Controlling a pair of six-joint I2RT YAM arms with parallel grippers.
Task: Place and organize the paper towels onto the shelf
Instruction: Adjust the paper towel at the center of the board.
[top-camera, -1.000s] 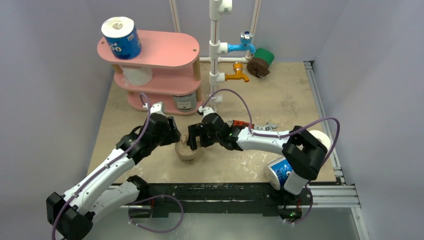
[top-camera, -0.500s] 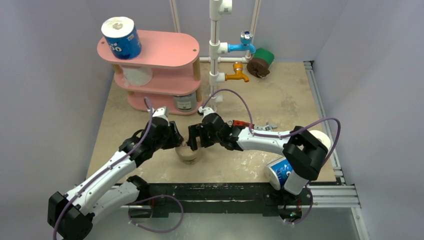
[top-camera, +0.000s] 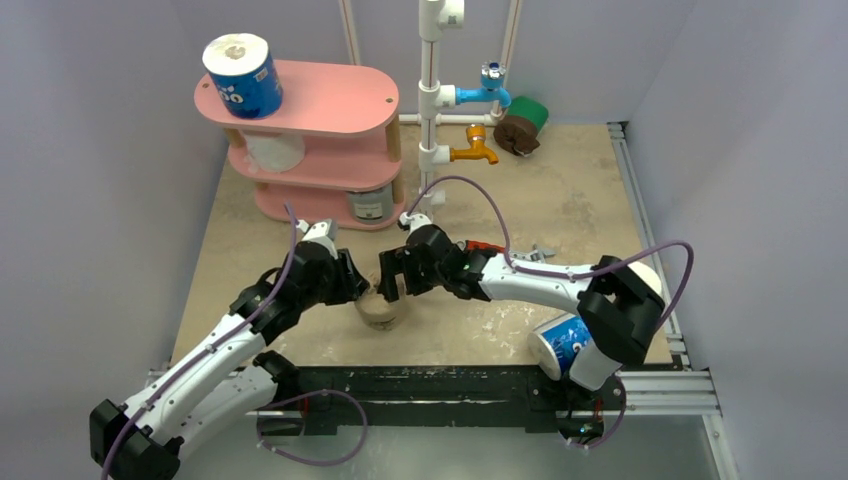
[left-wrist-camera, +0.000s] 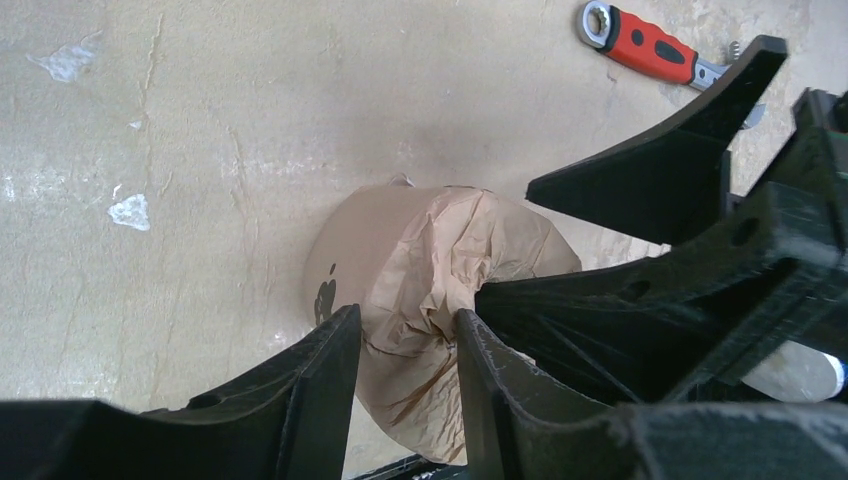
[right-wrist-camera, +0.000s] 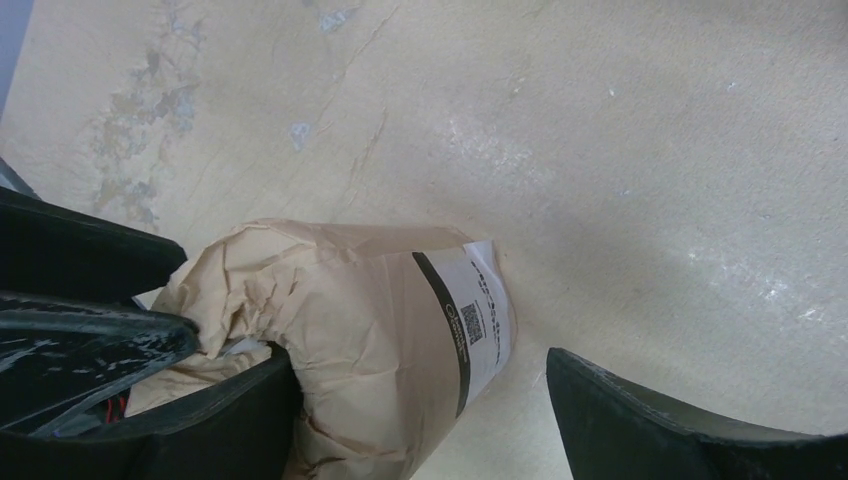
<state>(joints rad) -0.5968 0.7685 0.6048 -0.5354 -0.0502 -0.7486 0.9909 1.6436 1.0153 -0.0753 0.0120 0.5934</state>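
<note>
A brown-wrapped paper towel roll lies on the table in front of the pink shelf. My left gripper is shut on its crumpled end, one finger on either side of the wrapper. My right gripper stands open astride the same roll, its left finger against the wrapper and its right finger apart from it. On the shelf stand a blue roll on top, a white roll in the middle and a grey roll at the bottom.
A white pipe frame with blue and orange taps rises behind the grippers. A green and a brown roll lie at the back right. A blue roll and a white roll sit by the right arm. A red-handled wrench lies nearby.
My left gripper has slid forward onto the brown roll and its jaws have narrowed on the wrapper end. The right gripper's jaws have spread slightly wider.
</note>
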